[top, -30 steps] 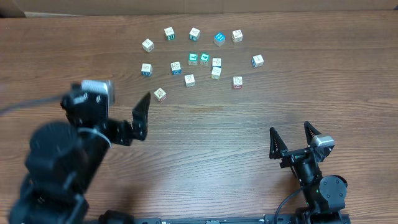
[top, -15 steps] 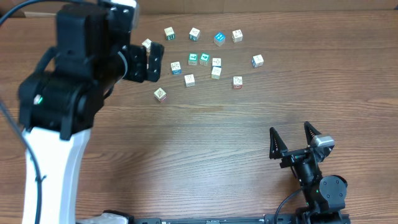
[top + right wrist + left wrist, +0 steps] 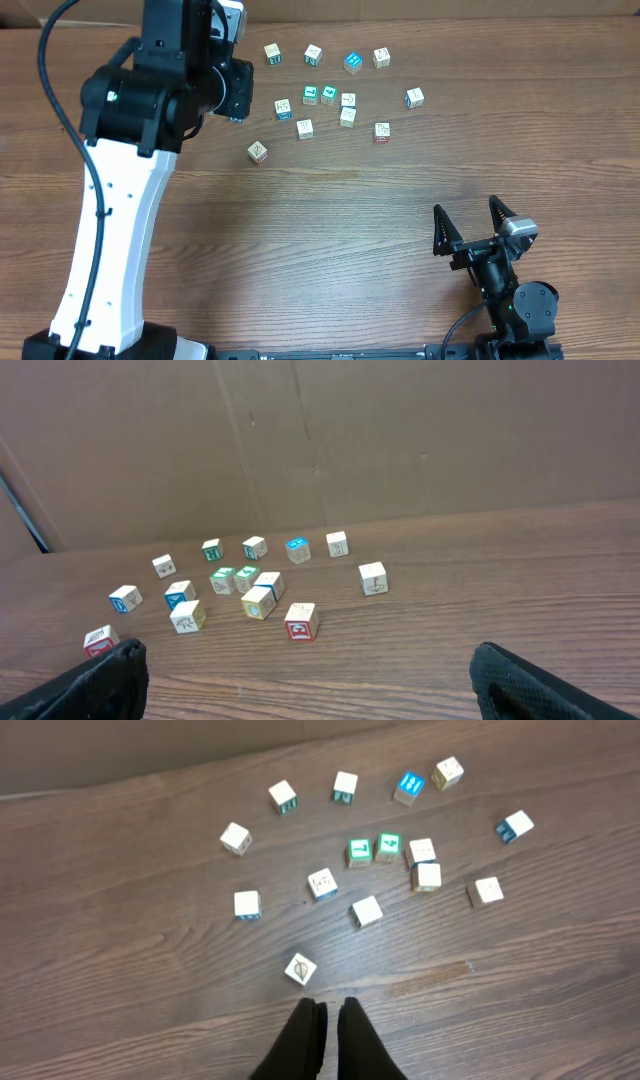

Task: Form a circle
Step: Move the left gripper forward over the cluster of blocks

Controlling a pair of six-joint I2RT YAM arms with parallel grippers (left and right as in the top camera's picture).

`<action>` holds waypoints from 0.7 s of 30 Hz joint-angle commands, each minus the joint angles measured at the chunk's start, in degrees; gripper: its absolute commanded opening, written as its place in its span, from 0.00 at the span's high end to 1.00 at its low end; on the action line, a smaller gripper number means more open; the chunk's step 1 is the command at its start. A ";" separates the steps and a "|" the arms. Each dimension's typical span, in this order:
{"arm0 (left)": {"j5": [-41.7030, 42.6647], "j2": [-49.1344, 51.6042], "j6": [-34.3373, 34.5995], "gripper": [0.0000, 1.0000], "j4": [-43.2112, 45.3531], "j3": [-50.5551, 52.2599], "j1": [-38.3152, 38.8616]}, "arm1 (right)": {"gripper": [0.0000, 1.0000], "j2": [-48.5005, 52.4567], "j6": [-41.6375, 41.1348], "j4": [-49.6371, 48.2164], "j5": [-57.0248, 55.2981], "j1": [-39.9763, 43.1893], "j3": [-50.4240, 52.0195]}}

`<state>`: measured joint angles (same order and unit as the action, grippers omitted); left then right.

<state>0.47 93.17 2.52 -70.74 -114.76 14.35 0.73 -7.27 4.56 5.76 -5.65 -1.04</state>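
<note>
We've got the left gripper [image 3: 330, 1007] pinched shut on nothing over the loose cubes [image 3: 366, 910] at the far side of the table [image 3: 330, 250], probably to nudge them into a circle, with the right gripper [image 3: 465, 208] parked open.

Brown wood-grain table [image 3: 330, 220], faint sheen mid-surface. Plain cardboard panel [image 3: 400, 440] stands upright along its far edge, one vertical crease visible. Lighting even.
</note>
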 commanded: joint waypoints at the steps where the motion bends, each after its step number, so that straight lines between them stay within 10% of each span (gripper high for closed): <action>1: 0.70 1.55 -0.83 0.96 0.00 -1.49 -0.17 | 0.00 -0.57 -0.13 -0.22 -0.11 0.11 0.57; 11: 0.68 3.32 -0.85 0.96 -1.40 -1.49 -0.24 | 0.00 -0.57 -0.13 -0.22 -0.11 0.11 0.57; 21: 0.61 3.91 -0.85 0.45 -1.03 -1.49 -0.24 | 0.00 -0.57 -0.15 -0.22 -0.11 0.11 0.57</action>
<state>0.51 96.44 2.13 -72.03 -114.78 14.35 0.73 -7.29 4.56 5.74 -5.67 -1.04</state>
